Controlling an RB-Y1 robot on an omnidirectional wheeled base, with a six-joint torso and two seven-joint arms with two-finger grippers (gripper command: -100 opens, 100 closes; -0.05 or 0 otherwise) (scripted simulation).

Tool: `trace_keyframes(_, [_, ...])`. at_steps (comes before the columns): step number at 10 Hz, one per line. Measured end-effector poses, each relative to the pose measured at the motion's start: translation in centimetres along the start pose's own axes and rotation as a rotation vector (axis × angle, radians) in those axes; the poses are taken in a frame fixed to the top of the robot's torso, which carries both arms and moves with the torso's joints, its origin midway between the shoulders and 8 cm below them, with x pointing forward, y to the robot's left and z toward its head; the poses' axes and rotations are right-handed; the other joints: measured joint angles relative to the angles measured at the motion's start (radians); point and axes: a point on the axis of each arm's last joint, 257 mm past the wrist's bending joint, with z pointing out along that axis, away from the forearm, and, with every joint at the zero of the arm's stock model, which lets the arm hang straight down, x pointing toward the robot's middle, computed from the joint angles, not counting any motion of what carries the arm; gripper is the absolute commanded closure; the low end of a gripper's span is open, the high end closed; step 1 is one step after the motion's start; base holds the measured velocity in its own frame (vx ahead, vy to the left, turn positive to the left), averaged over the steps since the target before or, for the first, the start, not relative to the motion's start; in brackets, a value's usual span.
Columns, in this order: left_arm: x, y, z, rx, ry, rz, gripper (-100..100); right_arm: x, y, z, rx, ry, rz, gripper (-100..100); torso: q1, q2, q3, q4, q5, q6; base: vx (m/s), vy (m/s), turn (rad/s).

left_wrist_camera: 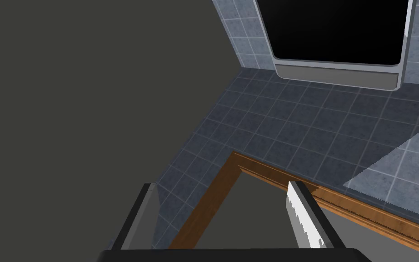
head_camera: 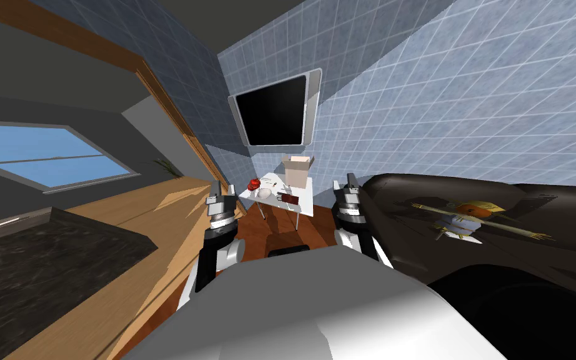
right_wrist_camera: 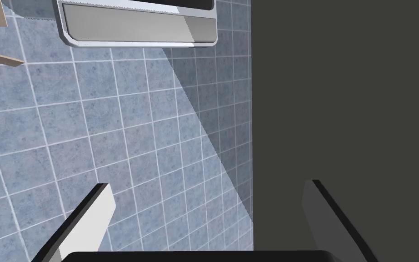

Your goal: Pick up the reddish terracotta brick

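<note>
A small dark reddish brick (head_camera: pixel 290 199) lies near the front edge of a small white table (head_camera: pixel 305 203) ahead of me, below a black screen on the tiled wall. My left gripper (head_camera: pixel 216 189) is raised to the left of the table and short of it. Its fingers (left_wrist_camera: pixel 303 220) stand open with nothing between them. My right gripper (head_camera: pixel 350 182) is raised to the table's right, also short of it. It is open and empty too, as its fingers (right_wrist_camera: pixel 96 214) show. Neither gripper touches the brick.
On the table there are also a cardboard box (head_camera: pixel 297 170) at the back, a red round object (head_camera: pixel 254 184) and a pale bowl (head_camera: pixel 263 193). A dark couch (head_camera: pixel 405 250) bearing a toy figure (head_camera: pixel 468 215) lies close on the right. A dark counter (head_camera: pixel 37 269) is on the left.
</note>
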Motion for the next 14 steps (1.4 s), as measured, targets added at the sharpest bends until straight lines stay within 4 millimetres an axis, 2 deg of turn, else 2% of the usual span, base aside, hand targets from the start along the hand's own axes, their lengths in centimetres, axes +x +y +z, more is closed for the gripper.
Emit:
trace_keyframes(2, [0.0, 0.0, 0.0, 0.000, 0.000, 0.000, 0, 0.3, -0.7, -0.8, 0.029, 0.042, -0.021, -100, 0.006, 0.003, 0.002, 0.001, 0.001, 0.000, -0.065, 0.109, -0.015])
trace_keyframes(6, [0.0, 0.0, 0.0, 0.000, 0.000, 0.000, 0, 0.1, -4.0, -3.6, 0.152, 0.137, -0.093, -100, 0.013, 0.002, 0.001, 0.000, 0.003, 0.000, -0.020, 0.155, 0.017])
trace_keyframes(7, [0.0, 0.0, 0.0, 0.000, 0.000, 0.000, 0, -0.1, -4.7, -4.2, 0.178, 0.148, -0.103, -100, 0.008, 0.001, 0.001, 0.000, 0.002, 0.000, 0.010, 0.085, 0.047])
trace_keyframes(11, [0.0, 0.0, 0.0, 0.000, 0.000, 0.000, 0, -1.3, -8.0, -8.3, 0.312, 0.212, -0.182, -100, 0.006, 0.000, 0.000, 0.000, 0.001, 0.000, 0.013, 0.115, 0.099])
trace_keyframes(12, [0.0, 0.0, 0.0, 0.000, 0.000, 0.000, 0, -1.9, -9.2, -9.7, 0.357, 0.235, -0.214, -100, 0.009, -0.001, -0.001, 0.000, 0.002, 0.000, 0.028, 0.118, 0.059])
trace_keyframes(14, [0.0, 0.0, 0.0, 0.000, 0.000, 0.000, 0, -2.3, -10.4, -12.5, 0.429, 0.265, -0.257, -100, 0.008, -0.001, 0.000, 0.000, 0.002, 0.000, 0.032, 0.134, 0.175])
